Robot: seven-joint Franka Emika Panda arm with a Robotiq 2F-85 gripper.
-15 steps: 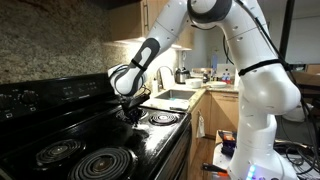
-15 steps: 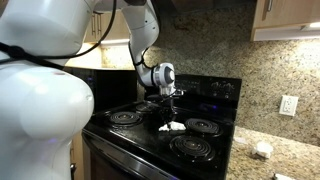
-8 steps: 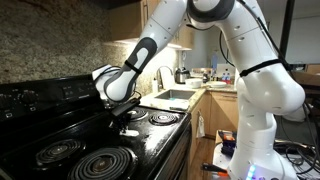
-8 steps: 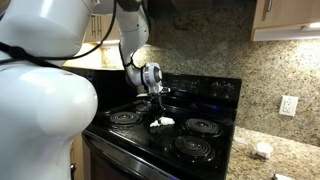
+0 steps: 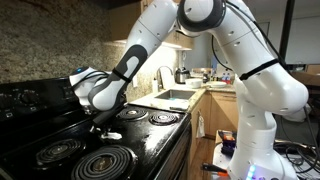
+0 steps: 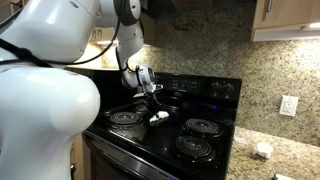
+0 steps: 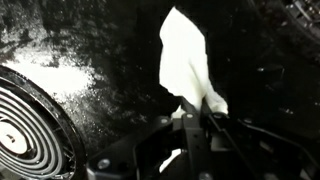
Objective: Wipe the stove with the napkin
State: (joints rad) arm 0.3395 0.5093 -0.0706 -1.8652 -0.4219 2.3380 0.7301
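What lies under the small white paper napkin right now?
The glossy black stove top, in a bare stretch beside a spiral coil burner. The patch directly beneath is covered by the napkin, so its state cannot be seen. The end effector pinches the napkin's edge.

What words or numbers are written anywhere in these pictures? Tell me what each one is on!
No text can be read in any view.
Stove: anything printed on its control panel is too small and blurred to read.
Napkin: plain white, no print.
Robot arm: plain white, no readable logo.
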